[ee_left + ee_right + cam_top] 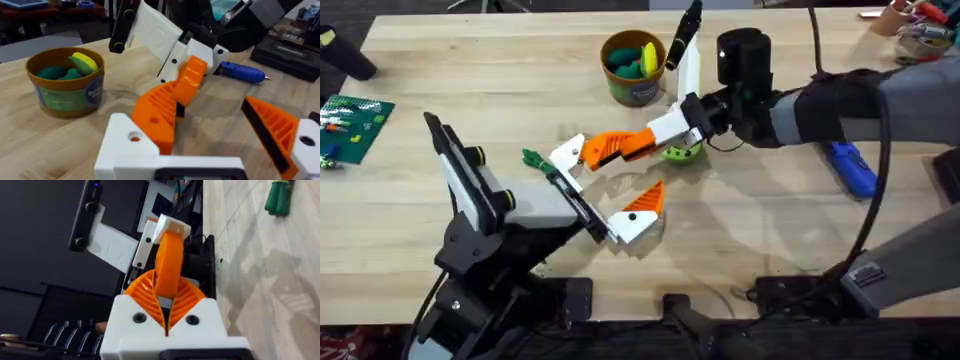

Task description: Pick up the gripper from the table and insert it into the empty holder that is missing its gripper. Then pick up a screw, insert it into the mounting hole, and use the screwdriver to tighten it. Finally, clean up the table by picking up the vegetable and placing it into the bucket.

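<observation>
My right gripper (658, 136) (166, 299) reaches in from the right, shut on the loose orange gripper piece (625, 146) (169, 262) (191, 75). The piece's far end is at the empty white holder of my left gripper (625, 172) (205, 98), which stands wide open. A dark green vegetable (532, 158) (277, 197) lies on the table just left of the left gripper. At the back stands the olive-yellow bucket (638, 92) (66, 102), with green and yellow pieces inside. A blue screwdriver (851, 168) (242, 72) lies to the right, under the right arm. I cannot make out any screw.
A lime-green round piece (682, 153) lies under the right gripper. The right arm's black wrist camera is behind it. A green board (355, 125) is at the left edge, a cup of pens (910, 25) at the far right corner. A black case (290, 50) lies beyond the screwdriver.
</observation>
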Tool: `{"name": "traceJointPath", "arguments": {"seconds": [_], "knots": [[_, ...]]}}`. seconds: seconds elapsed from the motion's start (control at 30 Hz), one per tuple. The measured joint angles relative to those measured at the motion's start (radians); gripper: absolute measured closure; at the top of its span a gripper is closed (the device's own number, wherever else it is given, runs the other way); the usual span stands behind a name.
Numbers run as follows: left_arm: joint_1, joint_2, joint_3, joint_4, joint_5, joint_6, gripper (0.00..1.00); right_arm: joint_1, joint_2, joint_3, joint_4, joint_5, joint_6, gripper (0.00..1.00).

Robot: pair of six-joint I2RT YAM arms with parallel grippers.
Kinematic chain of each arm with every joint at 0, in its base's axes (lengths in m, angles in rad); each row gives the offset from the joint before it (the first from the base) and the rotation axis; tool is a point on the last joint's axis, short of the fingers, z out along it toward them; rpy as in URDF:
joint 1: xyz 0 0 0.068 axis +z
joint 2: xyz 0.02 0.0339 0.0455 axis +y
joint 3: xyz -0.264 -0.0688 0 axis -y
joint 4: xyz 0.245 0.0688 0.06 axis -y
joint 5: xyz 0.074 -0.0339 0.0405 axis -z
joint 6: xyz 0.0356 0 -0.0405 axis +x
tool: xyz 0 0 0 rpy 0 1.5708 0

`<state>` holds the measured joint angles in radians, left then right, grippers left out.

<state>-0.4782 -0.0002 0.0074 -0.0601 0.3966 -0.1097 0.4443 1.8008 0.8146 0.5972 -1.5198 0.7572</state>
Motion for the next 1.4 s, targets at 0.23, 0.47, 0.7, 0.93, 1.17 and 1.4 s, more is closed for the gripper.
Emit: {"name": "traceJointPath", "arguments": {"seconds": [0.23,0.47,0.7,0.93,1.17,1.4], "knots": [[0.000,0.000,0.000,0.000,0.000,-0.001,0.015,0.007,0.000,0.000,0.000,0.011,-0.009,0.981],[0.001,0.000,0.000,0.000,0.015,-0.004,0.015,0.037,0.000,0.000,-0.001,0.022,-0.010,0.981],[0.001,0.000,0.000,0.000,0.090,-0.019,0.014,0.061,0.000,0.002,-0.101,0.007,-0.027,0.980],[0.002,0.000,0.000,0.000,0.109,-0.026,0.014,0.059,0.000,0.002,-0.108,0.014,-0.033,0.983],[0.011,0.000,0.000,0.000,0.096,-0.029,0.014,0.071,-0.001,0.019,-0.104,0.047,-0.032,0.983],[0.024,0.000,0.000,-0.003,0.047,-0.031,0.014,0.096,-0.001,0.047,-0.103,0.124,-0.021,0.983]]}}
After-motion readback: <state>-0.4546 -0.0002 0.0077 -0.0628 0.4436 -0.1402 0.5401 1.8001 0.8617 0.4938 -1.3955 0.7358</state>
